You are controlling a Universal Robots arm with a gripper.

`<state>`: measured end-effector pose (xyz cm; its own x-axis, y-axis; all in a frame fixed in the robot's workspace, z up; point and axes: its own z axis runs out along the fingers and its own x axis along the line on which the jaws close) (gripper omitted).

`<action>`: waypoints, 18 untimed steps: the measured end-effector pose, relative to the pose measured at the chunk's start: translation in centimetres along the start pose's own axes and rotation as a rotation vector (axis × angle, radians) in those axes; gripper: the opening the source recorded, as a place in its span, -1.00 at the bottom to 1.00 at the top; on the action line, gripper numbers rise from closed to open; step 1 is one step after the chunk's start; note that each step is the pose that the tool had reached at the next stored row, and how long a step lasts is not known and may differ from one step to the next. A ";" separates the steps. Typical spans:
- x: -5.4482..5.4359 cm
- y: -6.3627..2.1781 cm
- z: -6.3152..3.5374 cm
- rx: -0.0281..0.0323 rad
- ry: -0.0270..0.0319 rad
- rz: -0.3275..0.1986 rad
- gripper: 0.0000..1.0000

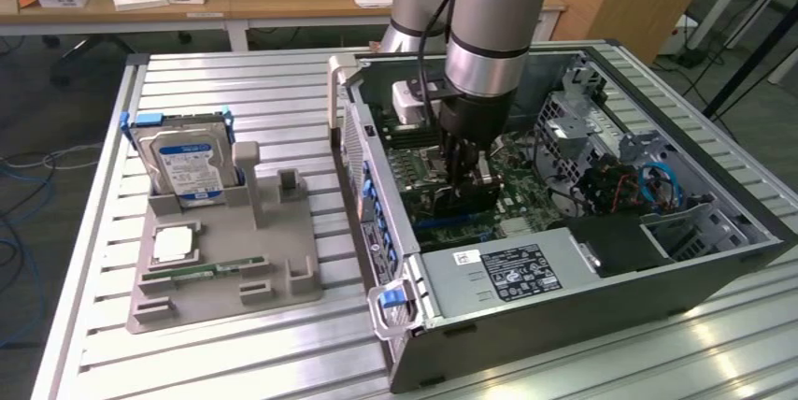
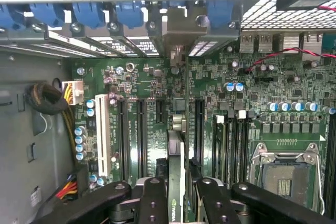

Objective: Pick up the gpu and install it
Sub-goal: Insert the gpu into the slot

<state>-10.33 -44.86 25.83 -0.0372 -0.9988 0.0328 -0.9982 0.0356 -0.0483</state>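
On the slatted metal table (image 1: 249,82), toward the exterior view's left of the open computer case (image 1: 698,260), a grey parts holder (image 1: 268,260) is seen. A silver hard drive (image 1: 187,168) with a blue-white label is stood upright in the holder's rear slot, a square processor chip (image 1: 172,244) is laid flat in front of it, and a slim green RAM stick (image 1: 200,272) is laid just below the chip.

To the right of the holder, the computer case is laid on its side with its panel off, so that the green motherboard (image 2: 262,85) is exposed. A grey power supply (image 1: 518,274) with a white label is seated at the near edge of the case, and blue cables (image 1: 661,185) are seen toward the case's far right bay.

The arm is lowered into the case from above, and the gripper (image 2: 181,192) is positioned directly over the motherboard's expansion slots (image 2: 140,129). The gpu (image 2: 177,171) is clamped edge-on between the black fingers (image 2: 153,198), so the claw is closed around the card. In the wrist view the card is held upright above the motherboard, running between two long black slots, with its pale metal bracket (image 2: 181,35) at the case's rear wall among the blue slot clips (image 2: 89,14). Whether the card's lower edge is touching a slot cannot be told. To the right of the card, the empty processor socket (image 2: 286,174) is seen on the motherboard
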 end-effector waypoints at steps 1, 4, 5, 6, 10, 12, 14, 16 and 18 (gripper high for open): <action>0.0 0.00 -0.02 -0.0002 0.0003 0.000 -0.48; 0.0 0.01 0.15 -0.0004 0.0010 0.000 -0.48; 0.0 0.01 0.26 -0.0005 0.0011 0.000 -0.48; 0.0 0.02 0.36 -0.0003 0.0007 0.000 -0.48; -0.1 0.03 0.49 -0.0003 0.0007 0.000 -0.48; -0.2 0.03 0.50 -0.0001 0.0003 0.000 -0.48; -0.3 0.03 0.50 -0.0001 0.0002 -0.001 -0.48; -0.3 0.03 0.50 -0.0001 0.0002 -0.005 -0.48; -0.4 0.04 0.53 0.0000 -0.0002 -0.008 -0.48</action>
<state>-10.33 -44.51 25.30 -0.0295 -0.9990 0.0329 -0.9985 0.0279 -0.0480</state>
